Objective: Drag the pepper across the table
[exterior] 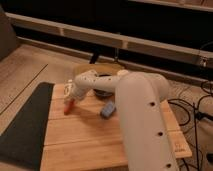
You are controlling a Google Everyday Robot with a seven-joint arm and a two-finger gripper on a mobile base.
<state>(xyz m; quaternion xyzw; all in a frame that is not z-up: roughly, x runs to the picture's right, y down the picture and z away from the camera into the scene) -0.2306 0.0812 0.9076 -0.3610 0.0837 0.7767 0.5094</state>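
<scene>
The pepper (69,105) is a small red-orange piece lying on the light wooden table (85,142), near its left edge. My gripper (73,96) reaches in from the right at the end of the white arm. It is down at the tabletop, shut, with its tip right at the pepper's upper end. Whether the pepper is pinched or only touched I cannot tell.
A dark grey mat (25,125) lies along the table's left side. A blue-grey block (107,110) rests mid-table beside the arm. Behind the arm sit a dark object (102,92) and a yellowish bowl (102,70). Cables (192,107) trail on the floor at right.
</scene>
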